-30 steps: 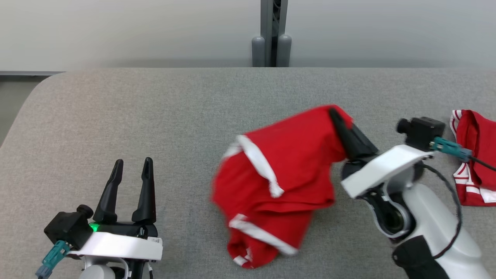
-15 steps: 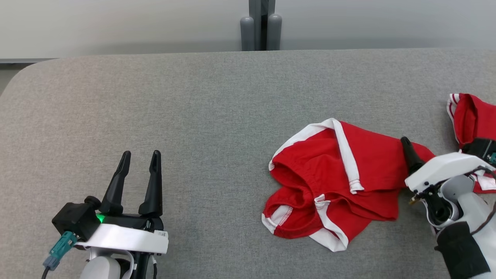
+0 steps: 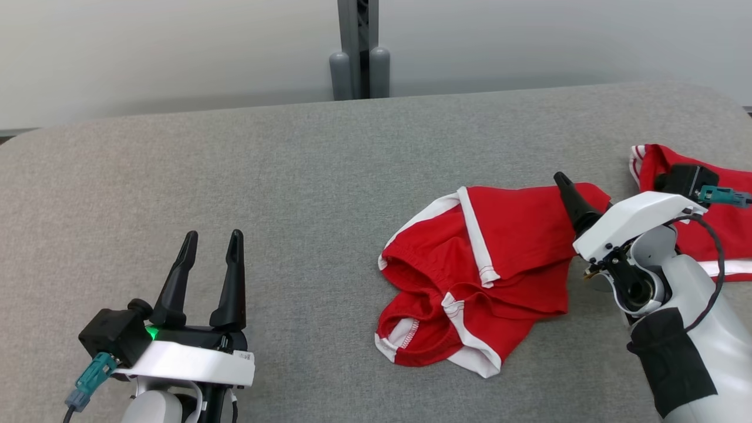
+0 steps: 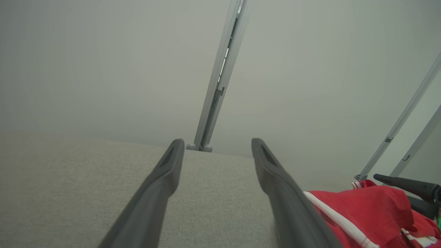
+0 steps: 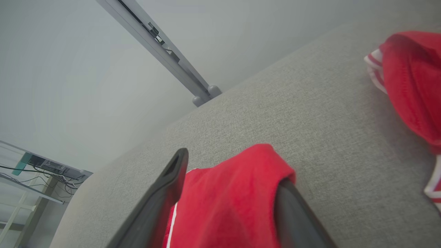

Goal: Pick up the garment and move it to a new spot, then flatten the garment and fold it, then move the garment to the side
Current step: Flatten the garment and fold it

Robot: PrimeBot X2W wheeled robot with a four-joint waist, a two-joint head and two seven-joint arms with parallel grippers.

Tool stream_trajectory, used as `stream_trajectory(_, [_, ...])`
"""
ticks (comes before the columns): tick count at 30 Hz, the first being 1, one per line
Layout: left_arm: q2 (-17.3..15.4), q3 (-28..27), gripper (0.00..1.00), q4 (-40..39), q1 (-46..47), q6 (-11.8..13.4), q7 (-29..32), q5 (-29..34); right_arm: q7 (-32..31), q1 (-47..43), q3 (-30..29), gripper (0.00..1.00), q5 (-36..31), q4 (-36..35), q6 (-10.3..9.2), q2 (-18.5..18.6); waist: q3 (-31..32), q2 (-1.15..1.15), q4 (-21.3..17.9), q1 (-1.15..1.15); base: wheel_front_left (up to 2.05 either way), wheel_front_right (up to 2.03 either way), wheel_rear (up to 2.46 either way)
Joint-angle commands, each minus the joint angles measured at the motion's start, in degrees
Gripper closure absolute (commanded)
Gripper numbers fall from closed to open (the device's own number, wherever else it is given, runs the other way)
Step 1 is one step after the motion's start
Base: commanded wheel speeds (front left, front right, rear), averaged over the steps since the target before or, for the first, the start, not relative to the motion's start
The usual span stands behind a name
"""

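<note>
just past the garment [image 3: 517,235], red cloth [image 3: 737,229] lies behind the right arm [image 3: 693,294]

Red garment [image 3: 517,235] with white trim, grey table [image 3: 235,164].

The right gripper [image 5: 234,168] holds its two dark fingers [image 5: 162,196] spread wide. A fold of the red garment [image 5: 224,203] fills the gap between them and drapes over the tip of the finger on the view's right. Beyond it stretches the grey fabric surface [image 5: 275,103]. A second red garment [image 5: 410,75], trimmed with white stripes, lies at the view's right edge, apart from the first. A grey post [image 5: 162,51] rises from the surface's far edge.
</note>
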State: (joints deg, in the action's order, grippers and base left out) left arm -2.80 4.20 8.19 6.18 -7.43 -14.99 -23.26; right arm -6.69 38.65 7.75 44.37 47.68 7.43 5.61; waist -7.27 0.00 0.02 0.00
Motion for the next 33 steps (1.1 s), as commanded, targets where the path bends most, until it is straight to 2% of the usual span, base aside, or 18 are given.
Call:
stream_trajectory(1, [-0.2, -0.2, 0.0, -0.1, -0.3, -0.1, -0.2, -0.1, -0.7, -1.3, 0.1, 0.0, -0.1, -1.0, 0.11, 0.1, 0.7, 0.0, -0.7, 0.0, 0.0, 0.0, 0.0])
stream_trajectory(6, [-0.2, -0.4, 0.0, -0.3, -1.0, -0.1, -0.2, -0.3, -4.8, -3.6, 0.4, 0.0, -2.3, -6.1, 0.11, -0.3, 1.7, 0.0, -1.7, 0.0, 0.0, 0.0, 0.0])
stream_trajectory(11, [-0.2, -0.4, 0.0, -0.5, -1.7, -0.1, -0.2, -0.4, -15.0, -7.5, 0.2, 0.0, -8.4, -8.7, 0.11, 0.8, 2.5, 0.0, -2.3, 0.0, 0.0, 0.0, 0.0])
stream_trajectory(12, [-0.2, -0.4, 0.0, -0.5, -1.7, -0.1, -0.2, -0.4, -15.0, -7.5, 0.2, 0.0, -8.4, -8.7, 0.11, 0.8, 2.5, 0.0, -2.3, 0.0, 0.0, 0.0, 0.0])
stream_trajectory(15, [-0.2, -0.5, 0.0, -0.6, -2.0, -0.1, -0.2, -0.5, -20.8, -10.5, -0.6, 0.0, -11.6, -12.5, 0.11, 1.1, 2.8, 0.0, -2.6, 0.0, 0.0, 0.0, 0.0])
stream_trajectory(18, [-0.2, -0.6, 0.0, -0.8, -2.0, -0.1, -0.2, -0.6, -25.1, -13.6, -0.5, 0.0, -13.9, -20.1, 0.11, 1.3, 2.8, 0.0, -3.1, 0.0, 0.0, 0.0, 0.0])
stream_trajectory(22, [-0.2, -0.5, 0.0, -1.2, -1.4, -0.1, -0.2, -0.5, -25.8, -18.0, -0.8, 0.0, -15.3, -32.8, 0.11, 1.7, 2.5, 0.0, -3.7, 0.0, 0.0, 0.0, 0.0])
stream_trajectory(24, [-0.2, -0.4, 0.0, -1.4, -0.9, -0.1, -0.2, -0.3, -24.1, -19.6, -1.5, 0.0, -16.5, -38.5, 0.11, 2.1, 2.3, 0.0, -4.1, 0.0, 0.0, 0.0, 0.0])
stream_trajectory(27, [-0.2, -0.3, 0.0, -1.5, -0.1, -0.1, -0.2, -0.3, -17.6, -21.1, -2.3, 0.0, -19.5, -45.5, 0.11, 2.6, 1.8, 0.0, -4.6, 0.0, 0.0, 0.0, 0.0])
stream_trajectory(30, [-0.2, 0.1, 0.0, -1.6, 0.8, -0.1, -0.2, -0.4, -8.3, -22.4, -3.7, 0.0, -22.0, -48.7, 0.11, 1.8, 1.3, 0.0, -5.0, 0.0, 0.0, 0.0, 0.0])
stream_trajectory(32, [-0.2, 0.3, 0.0, -1.4, 1.1, -0.1, -0.2, -0.4, 0.4, -22.7, -4.6, 0.0, -25.7, -50.2, 0.11, 1.7, 0.9, 0.0, -5.3, 0.0, 0.0, 0.0, 0.0])
stream_trajectory(33, [-0.2, 0.3, 0.0, -1.2, 1.3, -0.1, -0.2, -0.3, 4.8, -23.3, -6.3, 0.0, -26.7, -49.8, 0.03, 0.4, 0.8, 0.0, -5.5, 0.0, 0.0, 0.0, 0.0])
